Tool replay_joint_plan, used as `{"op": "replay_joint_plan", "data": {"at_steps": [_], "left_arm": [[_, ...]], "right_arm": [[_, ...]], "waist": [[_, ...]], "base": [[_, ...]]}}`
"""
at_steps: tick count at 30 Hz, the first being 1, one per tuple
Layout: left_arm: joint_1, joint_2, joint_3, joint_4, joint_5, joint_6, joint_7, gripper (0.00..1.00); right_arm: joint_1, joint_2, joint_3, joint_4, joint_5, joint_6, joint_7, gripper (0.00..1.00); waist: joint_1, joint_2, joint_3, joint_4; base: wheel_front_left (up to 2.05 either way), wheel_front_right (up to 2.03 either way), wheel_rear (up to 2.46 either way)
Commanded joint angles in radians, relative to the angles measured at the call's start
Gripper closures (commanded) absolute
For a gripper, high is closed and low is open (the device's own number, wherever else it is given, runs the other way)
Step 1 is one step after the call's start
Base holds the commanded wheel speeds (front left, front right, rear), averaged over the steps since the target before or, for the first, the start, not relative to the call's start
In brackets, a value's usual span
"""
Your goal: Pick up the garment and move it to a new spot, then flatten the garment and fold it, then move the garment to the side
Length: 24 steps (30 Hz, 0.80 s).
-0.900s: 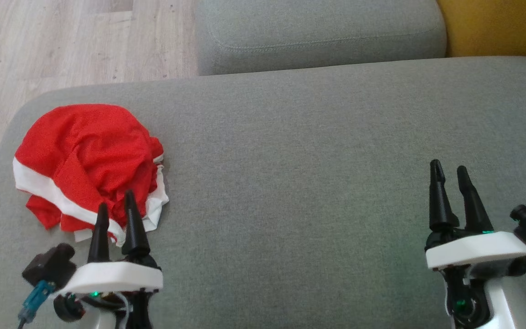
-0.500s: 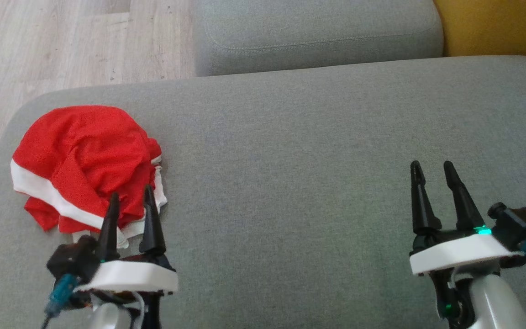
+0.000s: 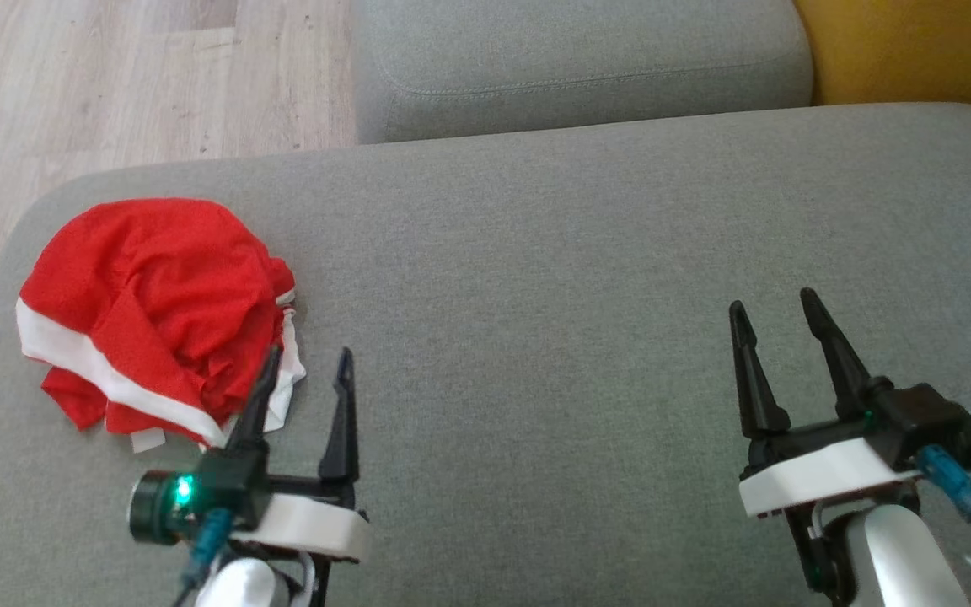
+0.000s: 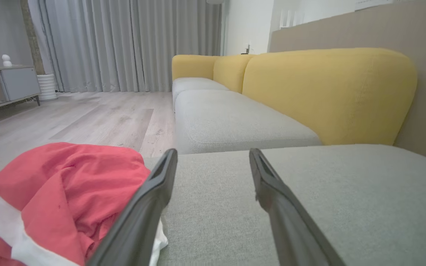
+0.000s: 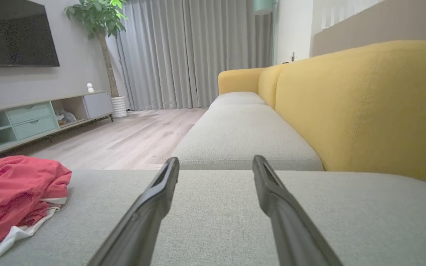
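Both jaws gape wide (empty); left jaws just beside garment (image 3: 148,295).

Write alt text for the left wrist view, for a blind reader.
The left gripper, jaws open, points across a grey sofa seat, with a crumpled red and white garment at the lower left, partly behind one finger. Beyond are yellow backrests, a wooden floor and curtains.

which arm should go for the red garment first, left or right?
Left. The left pincer stands open right beside the crumpled red garment; the right pincer, also open, sits far across the grey cushion.
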Motion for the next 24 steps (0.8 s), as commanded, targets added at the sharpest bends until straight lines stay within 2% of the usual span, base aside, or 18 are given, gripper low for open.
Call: {"op": "replay_joint_plan", "data": {"at_steps": [1, 7, 10, 15, 18, 24], "left_arm": [[-0.068, 0.025, -0.002, -0.019, 0.047, 0.018, -0.018, 0.0], [-0.079, 0.03, -0.035, 0.005, 0.083, 0.047, -0.033, 0.0], [-0.07, 0.011, -0.018, -0.005, 0.046, 0.054, -0.042, 0.0], [-0.054, 0.002, 0.01, -0.012, 0.038, 0.039, -0.056, 0.0], [-0.03, -0.028, 0.048, -0.018, 0.025, 0.019, -0.068, 0.0], [-0.009, -0.05, 0.077, 0.007, 0.081, -0.016, -0.086, 0.0]], "right_arm": [[-0.04, -0.007, 0.021, -0.051, -0.062, 0.006, -0.02, 0.0], [-0.033, -0.007, 0.023, -0.054, -0.125, 0.006, -0.034, 0.0], [-0.03, -0.007, 0.023, -0.058, -0.14, 0.006, -0.043, 0.0], [-0.016, -0.007, 0.023, -0.052, -0.09, 0.007, -0.058, 0.0], [-0.006, -0.008, 0.027, -0.021, 0.002, 0.007, -0.07, 0.0], [-0.009, -0.008, 0.035, 0.056, 0.044, 0.007, -0.087, 0.0]], "waist": [[0.0, 0.0, -0.001, 0.0], [0.0, 0.0, -0.005, 0.002], [0.0, 0.0, -0.006, 0.002], [0.0, 0.0, -0.007, -0.001], [0.0, 0.0, -0.01, -0.006], [0.0, 0.0, -0.014, -0.01]], "base": [[0.0, 0.0, 0.0], [0.0, 0.0, 0.0], [0.0, 0.0, 0.0], [0.0, 0.0, 0.0], [0.0, 0.0, 0.0], [0.0, 0.0, 0.0]]}}
